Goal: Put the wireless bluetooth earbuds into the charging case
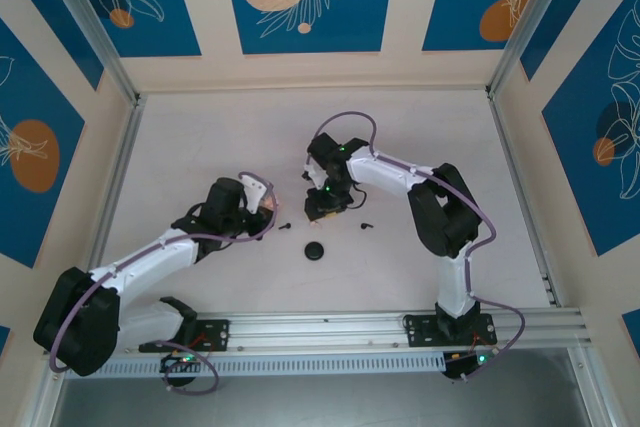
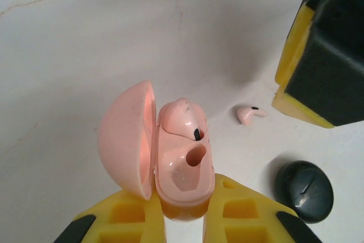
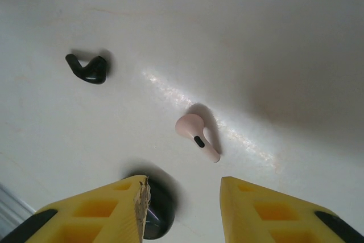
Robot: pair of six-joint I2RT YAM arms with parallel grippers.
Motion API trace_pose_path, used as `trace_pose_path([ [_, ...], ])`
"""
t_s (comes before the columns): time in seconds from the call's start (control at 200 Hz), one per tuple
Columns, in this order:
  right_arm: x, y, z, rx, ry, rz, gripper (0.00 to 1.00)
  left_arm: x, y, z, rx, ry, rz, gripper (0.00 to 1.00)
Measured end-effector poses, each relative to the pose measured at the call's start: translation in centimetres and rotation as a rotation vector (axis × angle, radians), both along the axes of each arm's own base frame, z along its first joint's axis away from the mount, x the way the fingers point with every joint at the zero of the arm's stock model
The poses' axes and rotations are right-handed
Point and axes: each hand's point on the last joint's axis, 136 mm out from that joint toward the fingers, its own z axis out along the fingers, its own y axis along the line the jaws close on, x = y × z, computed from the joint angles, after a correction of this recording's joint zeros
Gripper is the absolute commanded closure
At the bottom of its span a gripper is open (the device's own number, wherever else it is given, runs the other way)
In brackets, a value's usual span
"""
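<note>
A pale pink case [image 1: 270, 205] is seen at the jaws of the left gripper [image 1: 266, 198]. Between these and the right gripper [image 1: 325, 209] a black earbud [image 1: 285, 226] is laid on the table [image 1: 200, 147], a round black case [image 1: 315, 251] nearer the bases, a second earbud [image 1: 364, 224] just right of the right jaws

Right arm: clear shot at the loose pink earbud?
Likely yes. The right gripper hangs open over the loose pink earbud, bare table around it; the black case sits by one finger, not between.
</note>
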Motion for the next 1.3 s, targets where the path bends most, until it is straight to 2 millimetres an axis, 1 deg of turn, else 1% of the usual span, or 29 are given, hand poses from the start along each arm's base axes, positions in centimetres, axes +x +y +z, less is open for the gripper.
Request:
trace_pose_path([
  [0.155,-0.6,0.9,0.0,-0.029,-0.054,0.081,0.61,-0.2,1.0,-1.2,0.002,0.038,0.039,0.9],
  [0.28,-0.4,1.5,-0.3,-0.054,-0.093,0.133,0.6,-0.2,1.5,-1.5,-0.003,0.053,0.063,0.91],
  [0.375,-0.1,1.8,-0.9,-0.075,-0.109,0.159,0.59,-0.4,1.8,-1.7,-0.005,0.057,0.073,0.9],
  [0.52,0.3,1.7,-2.3,-0.114,-0.114,0.185,0.59,-0.5,2.1,-1.6,-0.01,0.054,0.081,0.9],
  [0.7,0.2,1.4,-3.6,-0.149,-0.103,0.2,0.6,-0.5,2.1,-1.5,-0.014,0.051,0.082,0.9],
  [0.91,0.5,1.5,-3.7,-0.162,-0.113,0.207,0.65,-0.5,2.2,-1.6,-0.014,0.052,0.083,0.9],
  [1.1,0.6,1.3,-3.8,-0.18,-0.116,0.21,0.66,-0.5,2.2,-1.6,-0.014,0.052,0.083,0.9],
  [1.24,0.6,1.2,-3.9,-0.194,-0.123,0.208,0.72,-0.5,2.2,-1.6,-0.014,0.052,0.083,0.9],
  [1.3,0.7,1.1,-3.9,-0.2,-0.126,0.202,0.74,-0.5,2.2,-1.6,-0.014,0.052,0.083,0.9],
])
